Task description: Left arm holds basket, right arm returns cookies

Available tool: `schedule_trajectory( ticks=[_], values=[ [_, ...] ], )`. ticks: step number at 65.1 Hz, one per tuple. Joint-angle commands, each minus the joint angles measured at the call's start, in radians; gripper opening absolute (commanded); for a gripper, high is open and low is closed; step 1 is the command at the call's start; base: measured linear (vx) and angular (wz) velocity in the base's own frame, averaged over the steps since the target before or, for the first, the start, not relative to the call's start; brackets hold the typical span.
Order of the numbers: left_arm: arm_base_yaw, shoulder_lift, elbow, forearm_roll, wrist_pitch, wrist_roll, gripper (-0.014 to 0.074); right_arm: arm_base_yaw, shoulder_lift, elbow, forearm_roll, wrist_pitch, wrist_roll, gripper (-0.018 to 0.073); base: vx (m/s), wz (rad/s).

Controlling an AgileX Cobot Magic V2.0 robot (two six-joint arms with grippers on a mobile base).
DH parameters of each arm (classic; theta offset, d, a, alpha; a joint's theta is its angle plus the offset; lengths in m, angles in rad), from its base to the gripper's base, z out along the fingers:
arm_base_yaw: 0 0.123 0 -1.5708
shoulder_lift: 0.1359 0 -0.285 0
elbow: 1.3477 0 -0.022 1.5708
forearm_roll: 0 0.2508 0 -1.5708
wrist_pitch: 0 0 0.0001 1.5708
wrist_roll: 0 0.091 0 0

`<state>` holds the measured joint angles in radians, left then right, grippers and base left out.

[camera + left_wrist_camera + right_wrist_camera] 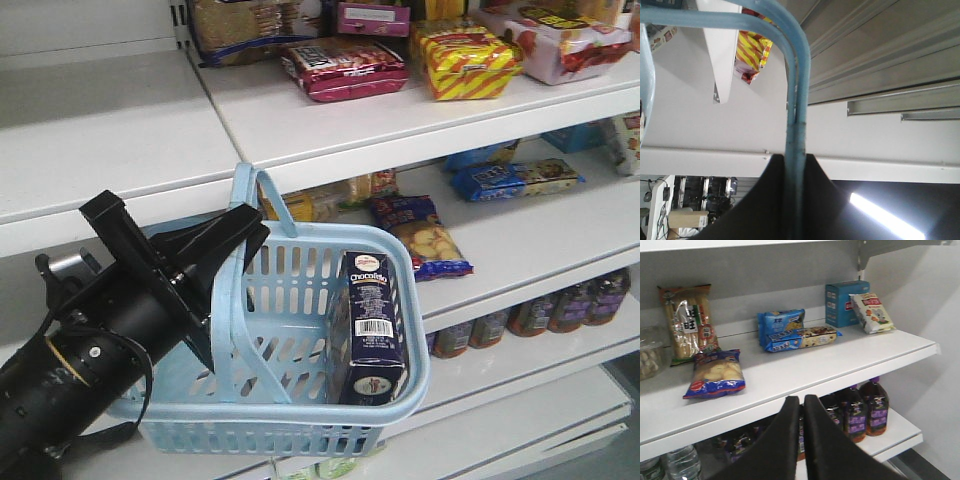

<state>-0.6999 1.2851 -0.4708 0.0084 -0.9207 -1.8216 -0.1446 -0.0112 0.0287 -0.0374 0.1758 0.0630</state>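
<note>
Left gripper [795,159] clamps basket [405,395] by 2 handles [796,90], keeping cookies [370,325] upright & reachable; right gripper [801,401] fingers together, empty.

"Choco…" is printed on the cookies carton [372,335], at five o'clock; "旺旺" is seen on a cracker bag [689,320], at ten o'clock.

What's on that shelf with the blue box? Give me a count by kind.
Boxes: 1 (blue box)
Packets: 5 (tall clear pack, purple bag, upper blue pack, lower blue pack, white bag)
Tubs: 1 (clear tub)
Total: 7
</note>
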Motion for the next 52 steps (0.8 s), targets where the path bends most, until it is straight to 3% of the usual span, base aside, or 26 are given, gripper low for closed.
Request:
schedule_trajectory(
  ticks=[1,52],
  values=[
    [-0.007,-0.032,-0.03,-0.008,-0.137,-0.004,-0.0003,-0.004,-0.009,0.016,-0.006,-0.072,-0.005,-0.0006,0.05,0.39],
    [-0.007,-0.032,-0.03,-0.008,-0.137,-0.004,-0.0003,-0.004,-0.009,0.016,-0.006,-0.072,-0.005,-0.0006,0.01,0.27]
  ],
)
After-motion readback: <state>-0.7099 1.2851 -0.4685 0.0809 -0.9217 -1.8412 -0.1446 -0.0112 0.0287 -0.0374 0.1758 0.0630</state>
